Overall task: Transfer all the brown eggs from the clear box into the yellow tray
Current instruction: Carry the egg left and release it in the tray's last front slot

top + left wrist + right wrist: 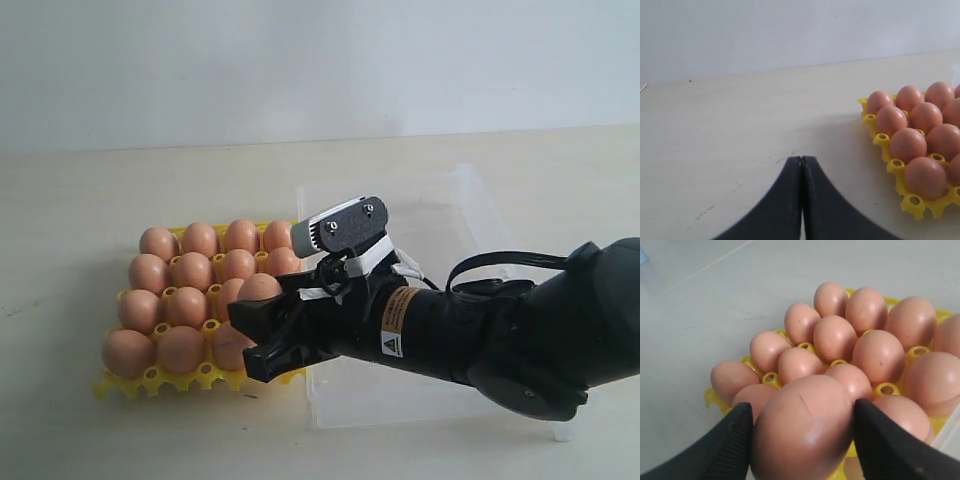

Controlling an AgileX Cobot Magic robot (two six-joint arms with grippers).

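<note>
While hanging over the near corner of the bright yellow plastic lattice egg tray (150, 382), clamping one smooth reddish-brown egg (800, 440) in the right gripper (802, 414); risking cracking it against the seated eggs (190, 270) if lowering off-centre, or dropping it if loosening early; holding the left gripper (801, 165) pressed together, empty, beside the tray.

The brown eggs (190, 270) look matt and smooth, with reddish shells. The brown egg (800, 445) seen up close has a soft sheen and a thin hairline mark. The yellow tray (180, 378) is slightly glossy moulded plastic. The clear box (470, 205) is see-through plastic, a bit cloudy at the rim. The table (70, 210) is pale and matt, with a few scuffs. The left pincer (801, 200) and right pincer (801, 412) are matt black; plastic or rubber, can't tell.
</note>
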